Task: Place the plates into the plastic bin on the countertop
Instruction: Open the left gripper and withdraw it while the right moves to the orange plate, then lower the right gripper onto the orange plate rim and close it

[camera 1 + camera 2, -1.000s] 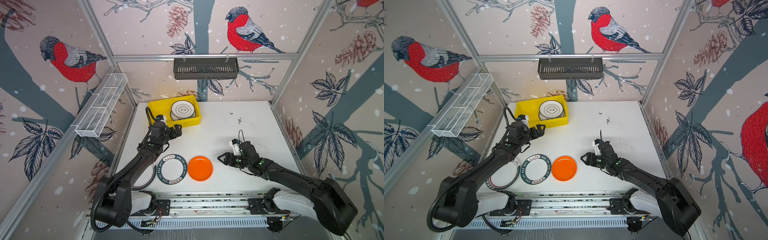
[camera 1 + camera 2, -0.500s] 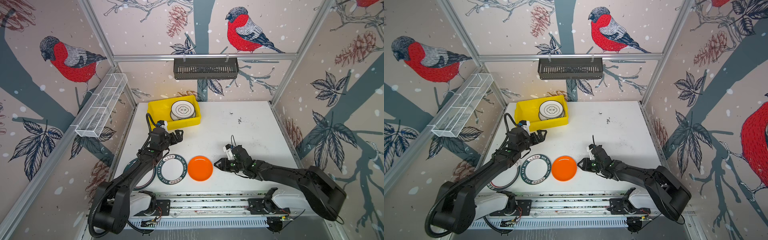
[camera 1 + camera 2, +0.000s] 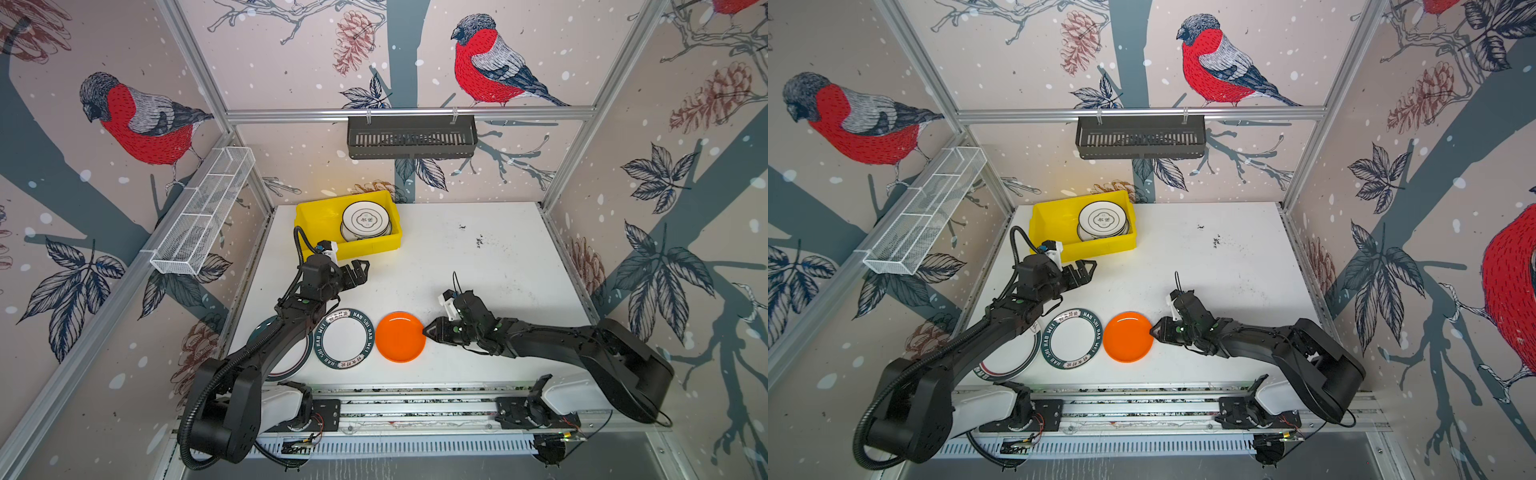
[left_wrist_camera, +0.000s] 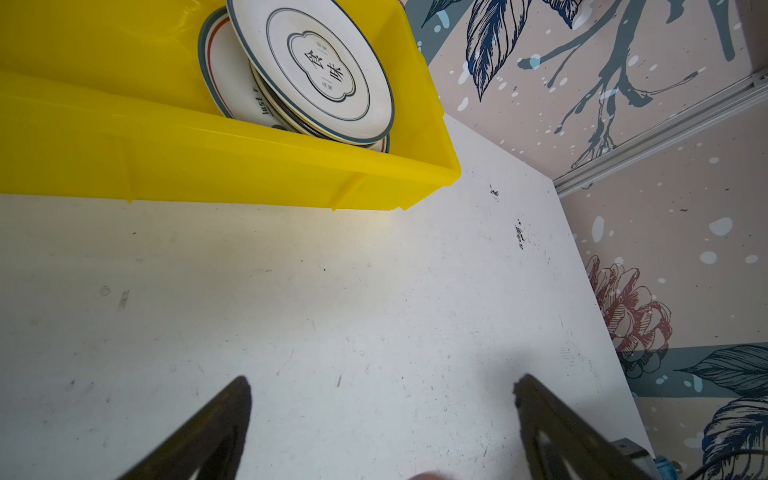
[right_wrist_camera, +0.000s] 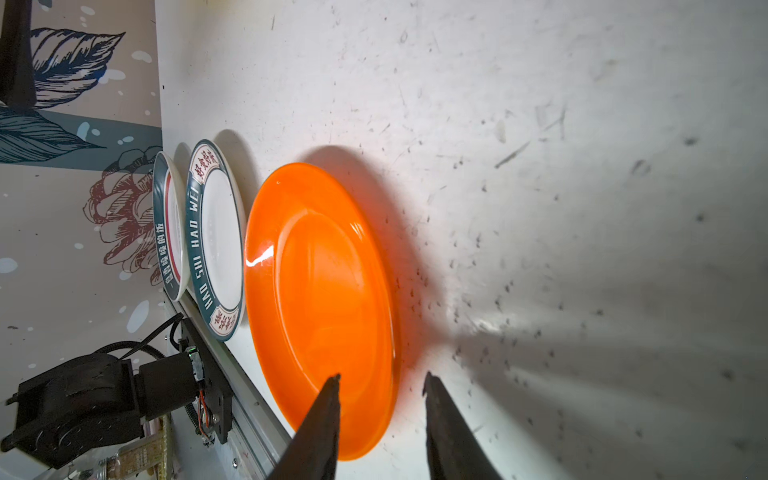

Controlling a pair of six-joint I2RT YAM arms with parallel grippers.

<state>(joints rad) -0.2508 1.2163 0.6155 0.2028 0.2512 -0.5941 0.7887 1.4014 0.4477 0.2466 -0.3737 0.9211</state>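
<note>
right tool | nearer arm; orange plate straight ahead, near rim between its tips | jaws apart | left tool spread, empty

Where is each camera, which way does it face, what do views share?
Top view: high in front, aimed down at the countertop; both arms.
Top view: beside it; same countertop, same arms.
Left wrist: faces the yellow bin past the left gripper.
Right wrist: faces the orange plate; right gripper astride its rim.
Shared: both top views show that plate.
</note>
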